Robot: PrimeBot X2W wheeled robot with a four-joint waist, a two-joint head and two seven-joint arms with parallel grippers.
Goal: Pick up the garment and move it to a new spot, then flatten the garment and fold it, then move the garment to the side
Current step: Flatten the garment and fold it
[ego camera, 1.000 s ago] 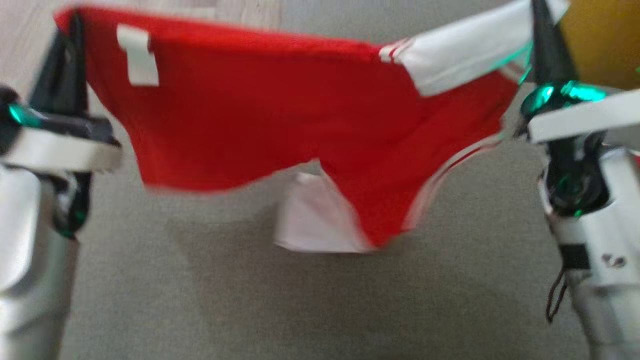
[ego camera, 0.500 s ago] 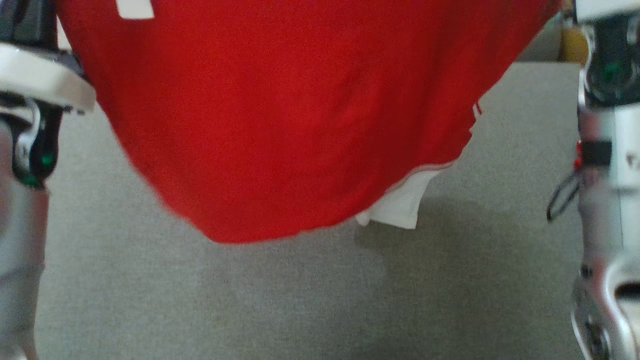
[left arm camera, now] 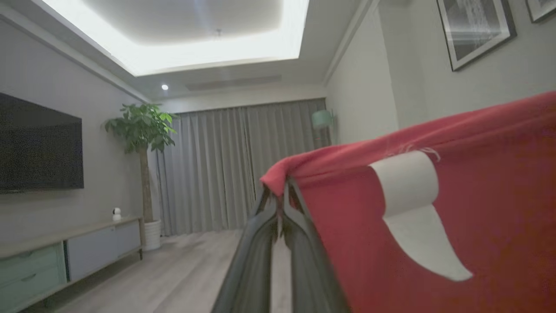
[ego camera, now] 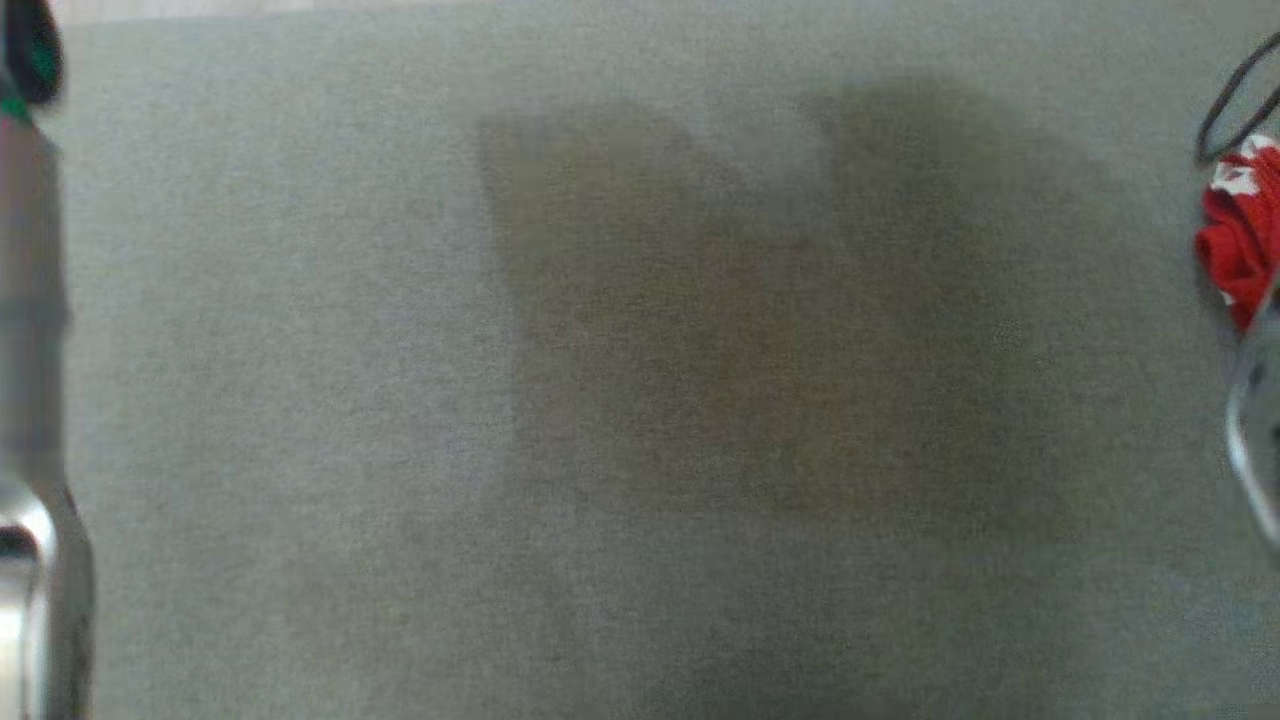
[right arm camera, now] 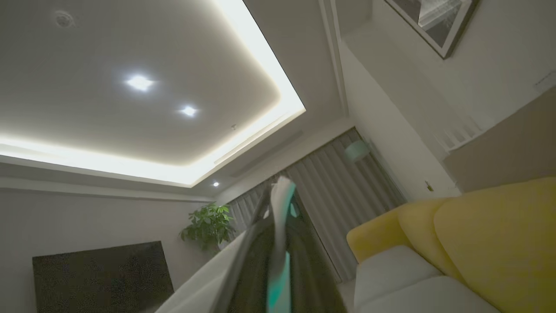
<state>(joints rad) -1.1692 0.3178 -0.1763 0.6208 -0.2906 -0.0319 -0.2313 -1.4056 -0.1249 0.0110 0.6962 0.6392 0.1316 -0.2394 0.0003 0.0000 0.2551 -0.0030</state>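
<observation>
**Left wrist view.** The left gripper [left arm camera: 281,198] is closed, and its 2 dark fingers pinch one corner of the red garment [left arm camera: 456,261]. The cloth hangs in the air (a curtain and a plant stand far behind it). From this I judge that the picking up is done and the carry to a new spot is in hand. Laying it down, flattening, folding and moving it to the side are all left to do. From the jaws the cloth runs away to their right and falls below their tips. A white label [left arm camera: 404,182] sits on the red near the top hem, to the right of the jaws.

**Right wrist view.** The right gripper [right arm camera: 281,195] is closed as well, on a thin white band [right arm camera: 284,184]. The band stands between the 2 fingers and reaches a little past their tips. I take this band for a white part of the same garment. More pale cloth drops away below and to the left of the jaws. A yellow sofa [right arm camera: 478,234] lies to their right, well apart from them.

**Head view.** A grey surface [ego camera: 300,350] carries a broad soft shadow [ego camera: 760,320], and the pale left forearm [ego camera: 30,300] runs along the left edge. At the right edge there is a small red and white scrap [ego camera: 1240,235] beside a black cable loop. The scrap is crumpled cloth, not a part of the arm. My judgement is that the garment is stretched between both jaws above this surface (the shadow fits that) and is not yet set down.
</observation>
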